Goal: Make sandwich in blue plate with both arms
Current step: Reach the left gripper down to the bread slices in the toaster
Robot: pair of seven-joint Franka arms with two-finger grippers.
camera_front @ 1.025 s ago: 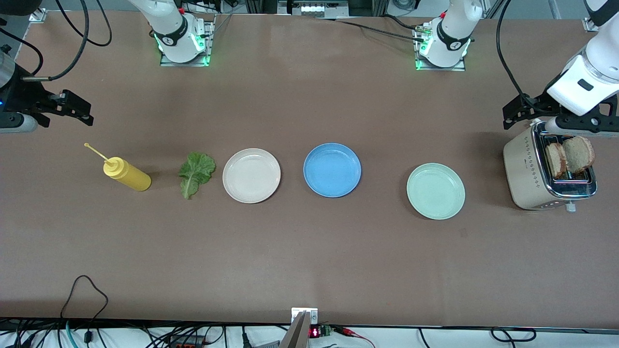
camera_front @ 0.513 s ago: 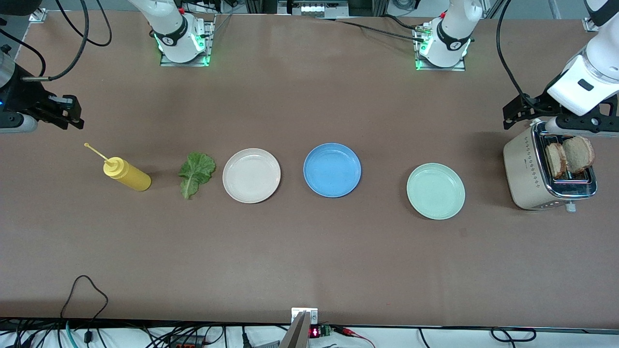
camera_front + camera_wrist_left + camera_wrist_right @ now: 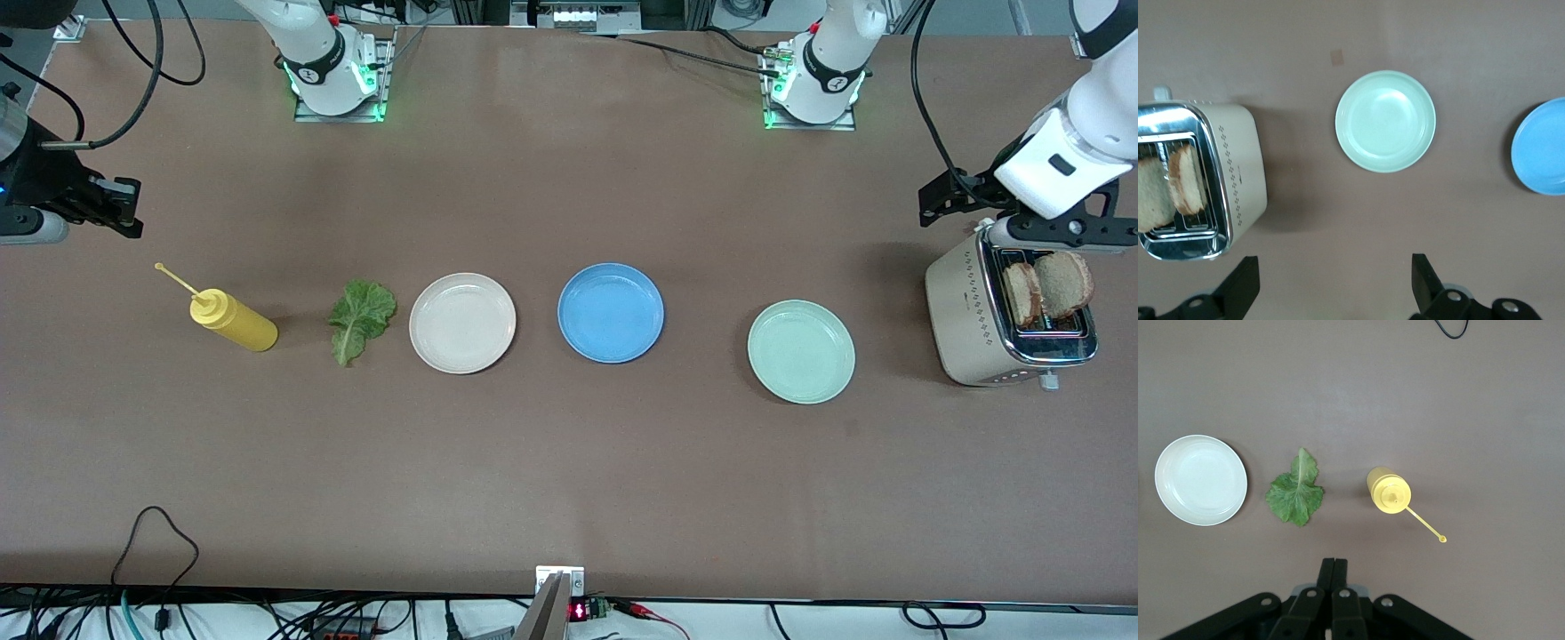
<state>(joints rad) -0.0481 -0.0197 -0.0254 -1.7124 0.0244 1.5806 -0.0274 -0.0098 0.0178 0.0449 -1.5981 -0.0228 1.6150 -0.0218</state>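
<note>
The blue plate [image 3: 611, 312] [image 3: 1541, 147] lies empty at the middle of the table. A green lettuce leaf [image 3: 360, 318] [image 3: 1296, 495] lies flat toward the right arm's end. Two bread slices [image 3: 1022, 293] [image 3: 1062, 283] [image 3: 1186, 188] stand upright in the slots of a beige toaster [image 3: 965, 311] [image 3: 1238, 167]. My left gripper [image 3: 1022, 222] [image 3: 1333, 280] hangs open over the table just beside the toaster, holding nothing. Over bare table near the yellow bottle, my right gripper [image 3: 124, 209] [image 3: 1335, 570] is shut and empty.
A yellow squeeze bottle [image 3: 233, 322] [image 3: 1389, 491] stands beside the lettuce. A cream-white plate [image 3: 462, 323] [image 3: 1201, 480] lies between the lettuce and the blue plate. A mint-green plate [image 3: 801, 352] [image 3: 1385, 121] lies between the blue plate and the toaster.
My right gripper's fingers have closed on nothing. My left hand has shifted slightly beside the toaster, still open.
</note>
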